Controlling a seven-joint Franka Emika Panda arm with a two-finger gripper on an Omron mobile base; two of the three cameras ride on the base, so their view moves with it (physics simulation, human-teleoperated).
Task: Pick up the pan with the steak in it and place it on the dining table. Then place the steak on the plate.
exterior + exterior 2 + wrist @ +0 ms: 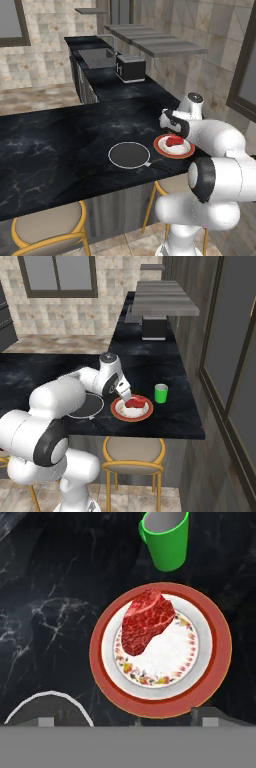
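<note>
1. Two dark fingertips (pixel 46 721) of the gripper (pixel 127 722) stand wide apart at the bottom of the hand view, one to each side of the plate's near rim, holding nothing
2. Gripper (pixel 124 391) hovers just above the plate (pixel 132 409), close over its near-left edge
3. Steak (pixel 146 621) lies on the plate (pixel 215 647), resting on the white flowered centre and reaching toward the reddish-brown rim on the far side
4. Pan (pixel 129 154) sits on the dining table (pixel 55 145) just beside the plate (pixel 173 147), its inside bare; a curve of its pale rim (pixel 47 702) shows at the lower left of the hand view
5. Green cup (pixel 160 393) stands upright on the table just beyond the plate, apart from it
6. Toaster (pixel 131 68) stands on the far worktop, well apart; yellow-framed stools (pixel 133 455) sit under the table's near edge
</note>
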